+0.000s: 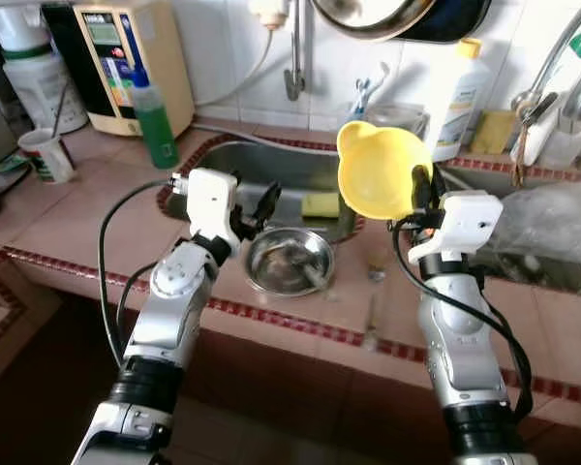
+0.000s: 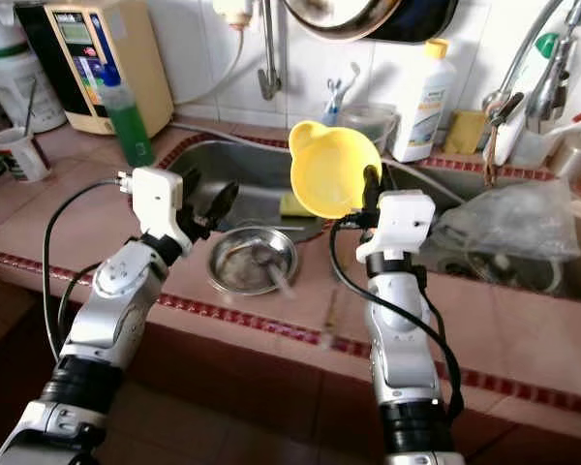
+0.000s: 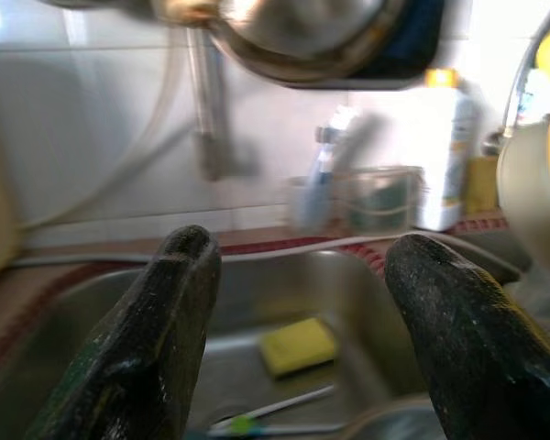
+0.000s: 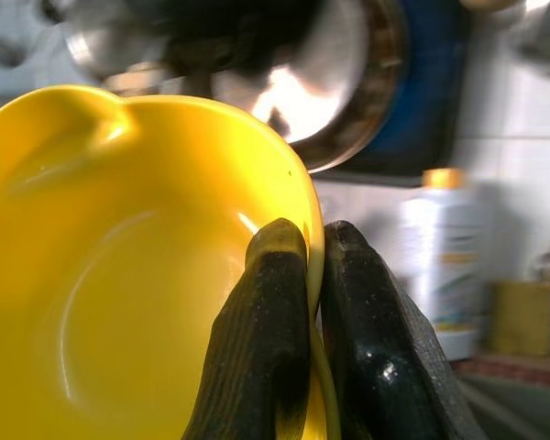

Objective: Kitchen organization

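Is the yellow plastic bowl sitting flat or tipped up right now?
Tipped up. The yellow plastic bowl is held on edge above the counter, its hollow facing the camera, with the right hand pinching its rim.

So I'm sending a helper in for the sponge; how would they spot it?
Find the steel sink set in the tiled counter. The sponge lies on its floor, beyond the steel bowl on the counter's edge. It is the one small yellow block there.

labels blurred, no text readable
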Robot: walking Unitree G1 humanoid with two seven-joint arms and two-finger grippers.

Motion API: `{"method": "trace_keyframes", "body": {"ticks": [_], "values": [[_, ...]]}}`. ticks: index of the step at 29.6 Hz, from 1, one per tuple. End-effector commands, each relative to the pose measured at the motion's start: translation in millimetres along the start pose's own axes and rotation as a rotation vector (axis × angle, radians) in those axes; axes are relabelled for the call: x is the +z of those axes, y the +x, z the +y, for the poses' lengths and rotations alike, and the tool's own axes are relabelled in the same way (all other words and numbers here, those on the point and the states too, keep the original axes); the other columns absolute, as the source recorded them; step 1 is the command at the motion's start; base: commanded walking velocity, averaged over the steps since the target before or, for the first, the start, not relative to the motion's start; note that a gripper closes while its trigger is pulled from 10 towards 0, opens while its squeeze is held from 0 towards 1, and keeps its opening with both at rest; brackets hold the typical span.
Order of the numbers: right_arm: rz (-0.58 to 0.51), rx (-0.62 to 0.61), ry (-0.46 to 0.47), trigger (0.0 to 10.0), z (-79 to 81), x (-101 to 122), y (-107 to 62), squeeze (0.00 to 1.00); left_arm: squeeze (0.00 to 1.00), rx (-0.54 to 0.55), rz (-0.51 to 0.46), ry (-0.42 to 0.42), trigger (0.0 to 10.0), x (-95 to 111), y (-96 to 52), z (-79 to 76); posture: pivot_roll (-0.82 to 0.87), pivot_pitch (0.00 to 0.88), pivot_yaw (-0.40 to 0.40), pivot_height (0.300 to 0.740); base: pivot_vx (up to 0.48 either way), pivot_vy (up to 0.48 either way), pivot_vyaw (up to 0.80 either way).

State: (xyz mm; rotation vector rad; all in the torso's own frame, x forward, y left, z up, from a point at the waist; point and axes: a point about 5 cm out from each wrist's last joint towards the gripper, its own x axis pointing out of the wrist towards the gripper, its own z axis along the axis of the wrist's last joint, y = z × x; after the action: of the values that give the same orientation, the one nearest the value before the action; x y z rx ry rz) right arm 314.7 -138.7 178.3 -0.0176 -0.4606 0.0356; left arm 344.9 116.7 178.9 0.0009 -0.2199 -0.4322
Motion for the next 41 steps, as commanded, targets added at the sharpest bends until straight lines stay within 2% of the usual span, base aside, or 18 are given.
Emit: {"method": "trace_keyframes", "body": {"ticks": [1, 10, 14, 30, 41], "values": [[-0.033, 0.013, 0.009, 10.0, 4.7, 6.5, 3.9, 0.0, 0.0, 0.0, -0.01, 0.024, 10.0, 5.0, 0.7, 3.0, -0.07, 0.001, 0.029, 0.74, 0.0, 0.244, 0.0], [-0.01, 0.013, 0.004, 10.0, 4.4, 3.3, 3.0, 0.0, 0.0, -0.018, -0.028, 0.029, 10.0, 5.8, -0.2, -2.1, -0.07, 0.0, 0.025, 0.74, 0.0, 0.0, 0.0], [-0.002, 0.02, 0.013, 10.0, 6.4, 2.5, 3.6, 0.0, 0.0, -0.031, -0.044, 0.011, 10.0, 7.7, -0.9, -4.3, -0.07, 0.0, 0.024, 0.74, 0.0, 0.0, -0.8], [-0.004, 0.042, 0.012, 10.0, 9.9, 2.0, 3.7, 0.0, 0.0, -0.059, -0.023, 0.034, 10.0, 4.9, -1.8, -7.1, -0.07, 0.0, 0.017, 0.74, 0.0, 0.0, -0.8], [-0.015, 0.056, 0.01, 10.0, 10.7, 3.2, 2.6, 0.0, 0.0, -0.076, -0.018, 0.025, 10.0, 4.6, -1.2, -9.5, -0.07, 0.0, 0.016, 0.74, 0.0, 0.0, 0.0]]}}
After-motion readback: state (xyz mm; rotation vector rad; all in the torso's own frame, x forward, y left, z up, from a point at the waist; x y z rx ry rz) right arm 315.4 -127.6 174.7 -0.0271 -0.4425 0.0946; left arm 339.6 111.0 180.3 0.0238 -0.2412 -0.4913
